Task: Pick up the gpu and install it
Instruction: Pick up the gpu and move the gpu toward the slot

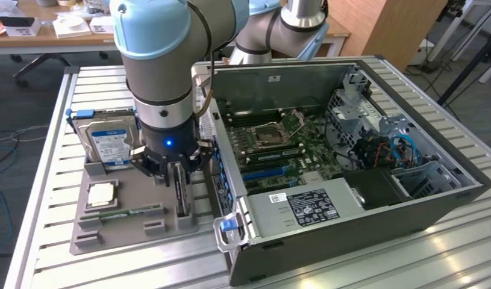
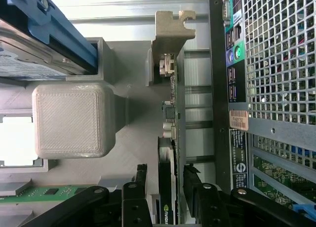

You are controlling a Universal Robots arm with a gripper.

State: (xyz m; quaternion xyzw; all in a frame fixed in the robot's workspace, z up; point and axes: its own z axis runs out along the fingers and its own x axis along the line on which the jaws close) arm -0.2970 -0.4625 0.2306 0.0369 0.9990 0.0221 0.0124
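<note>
1. The gripper hangs straight down from the arm in the left-centre of the exterior view, over the right-hand edge of a gray holder tray.
2. The gpu stands on its long edge in a slot of that tray, just left of the open computer case and outside it.
3. In the wrist view the gripper straddles the gpu. One black finger is on each side of the thin card.
4. The jaws are parted only a little wider than the card. A strip of gray tray shows between one finger and the card, so no firm grip can be seen.
5. The card's metal bracket sits at the end far from the fingers, beside the case's mesh rear panel.
6. A hard drive with a blue-white label stands upright at the tray's back, upper left of the gripper.
7. A CPU lies flat at the tray's left side, and a green RAM stick lies just in front of it.
8. Inside the case, the motherboard lies exposed at centre frame. The power supply lies below it in the frame.
9. Tray and case both rest on a slatted aluminium table
</note>
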